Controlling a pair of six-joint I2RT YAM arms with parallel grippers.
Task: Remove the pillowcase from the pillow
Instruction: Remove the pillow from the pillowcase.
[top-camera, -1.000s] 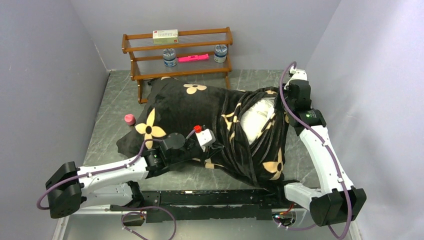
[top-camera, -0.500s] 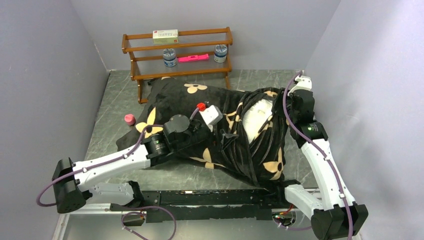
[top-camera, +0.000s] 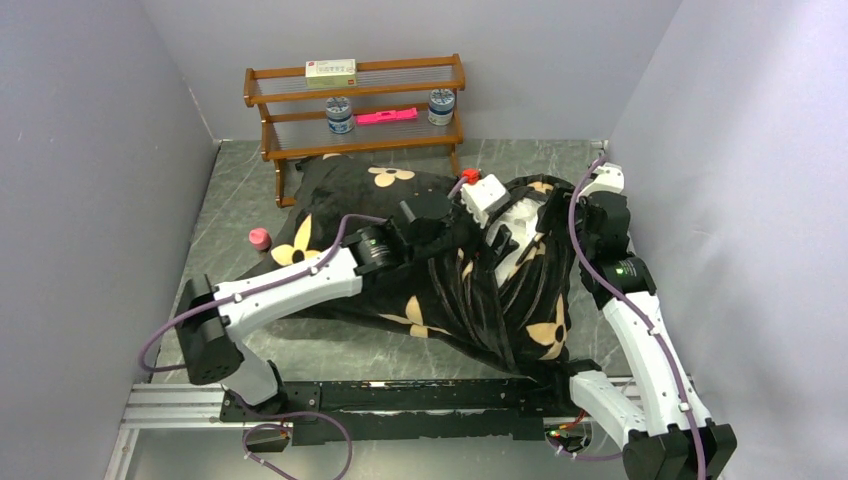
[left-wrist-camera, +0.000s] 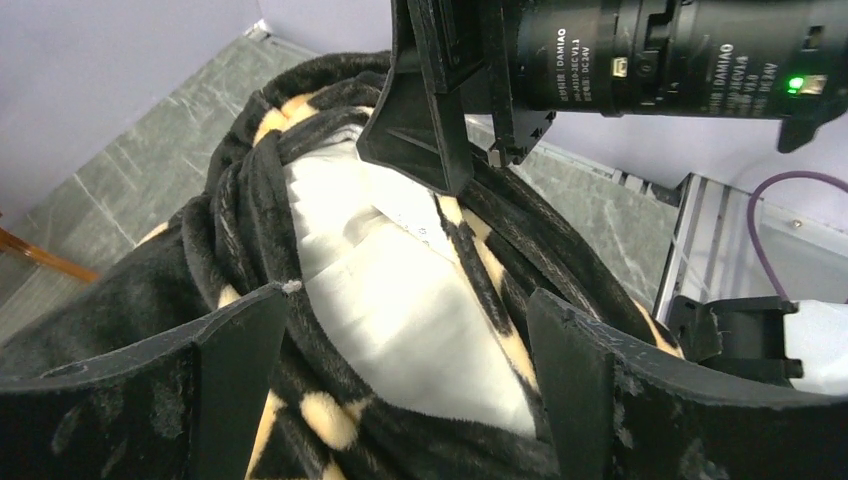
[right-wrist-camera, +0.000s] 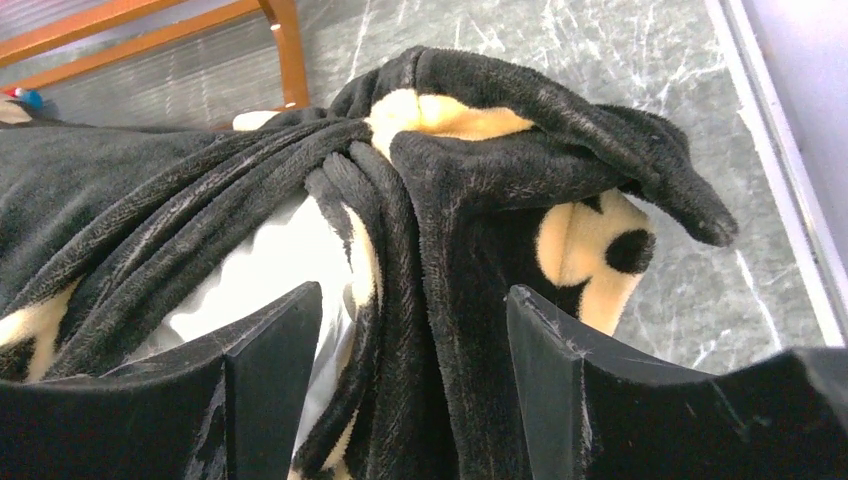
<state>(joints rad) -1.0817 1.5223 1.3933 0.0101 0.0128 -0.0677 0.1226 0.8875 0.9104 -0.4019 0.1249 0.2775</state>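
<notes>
Top view: the pillowcase (top-camera: 335, 195) lies across the middle of the bench (top-camera: 230, 190) and covers nearly all of the pillow (top-camera: 512, 228), whose white cloth shows only through the opening at the right end. A second ago the left hand (top-camera: 505, 232) was shut low on the near side of the cover; it has since let go, swung far and right, and now hangs over that opening. The right hand (top-camera: 552, 208) has stayed at the far right edge of the opening but has parted its jaws. Left wrist view: the left hand (left-wrist-camera: 405, 320) is spread wide with nothing in it, its fingers either side of the exposed pillow (left-wrist-camera: 400, 290), dark folds of pillowcase (left-wrist-camera: 240, 220) around it, and the right hand (left-wrist-camera: 430, 130) just beyond. Right wrist view: the right hand (right-wrist-camera: 410, 330) stands open astride a bunched fold of pillowcase (right-wrist-camera: 500, 160), not pinching it; the pillow (right-wrist-camera: 270, 270) shows to the left. Judgement: both grips are released, so this looks like a re-grip at the mouth; the removal is at an early stage
</notes>
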